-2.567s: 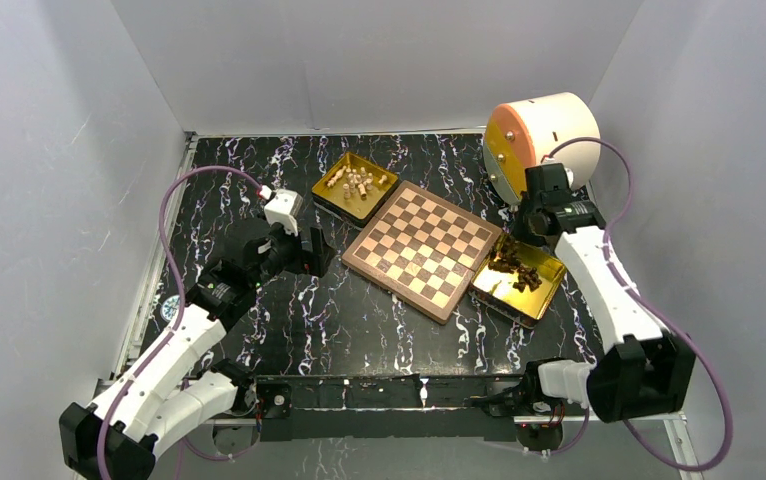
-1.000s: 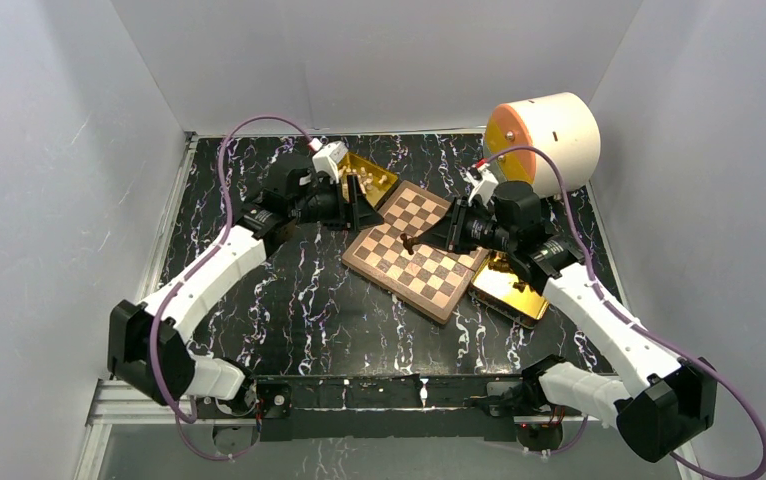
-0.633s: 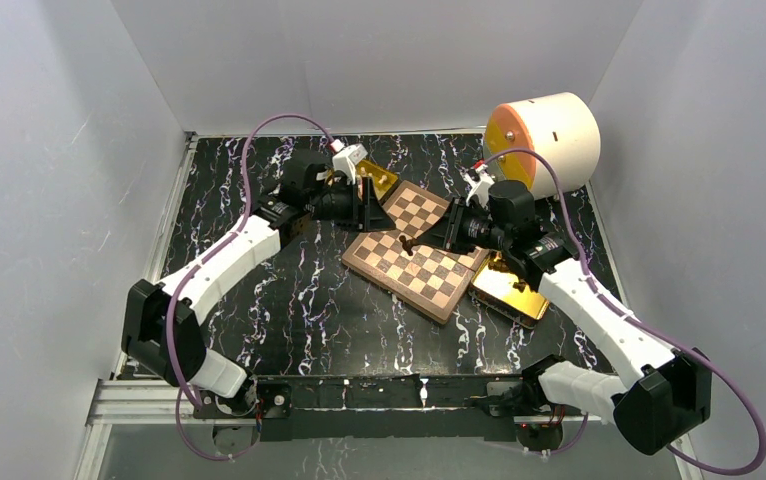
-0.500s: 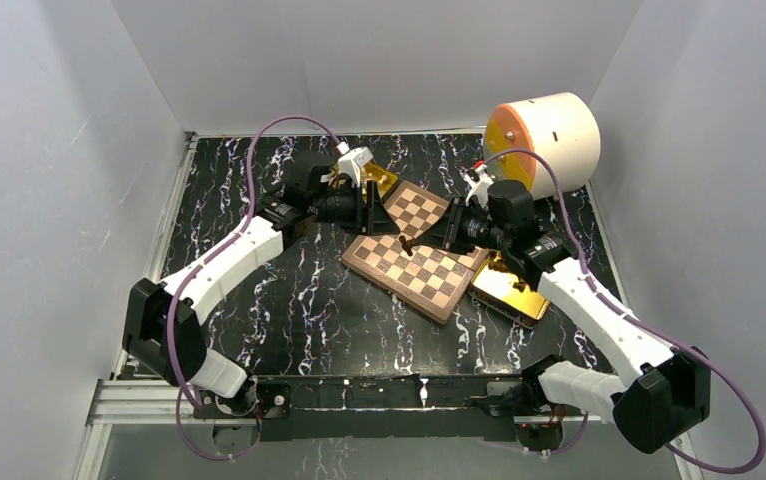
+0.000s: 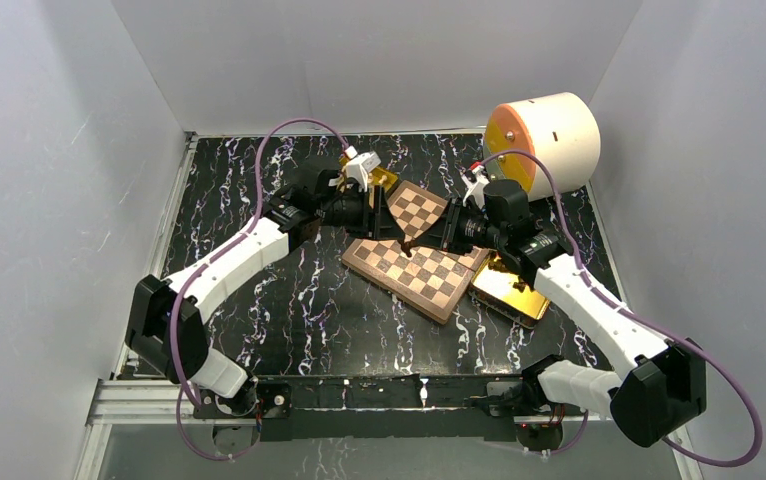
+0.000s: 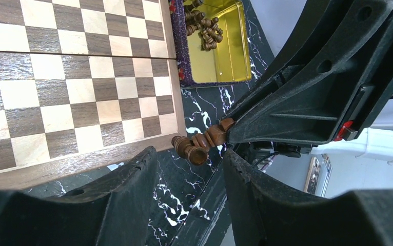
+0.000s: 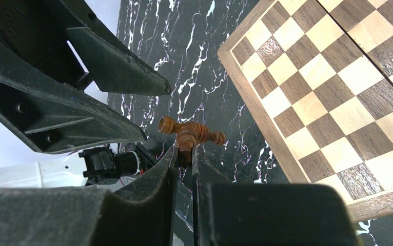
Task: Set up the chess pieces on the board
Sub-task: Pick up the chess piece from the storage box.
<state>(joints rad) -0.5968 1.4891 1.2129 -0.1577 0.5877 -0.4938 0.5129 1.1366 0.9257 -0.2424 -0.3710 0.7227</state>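
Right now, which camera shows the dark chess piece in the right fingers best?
Right wrist view: the dark chess piece shows full length, pinched crosswise. Left wrist view hides one end behind the fingers; top view shows a speck.

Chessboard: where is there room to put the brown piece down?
The chessboard shows only bare squares. The black table in front is bare too. It is crowded only above the board, where the left pincer and right pincer meet around the dark brown piece.
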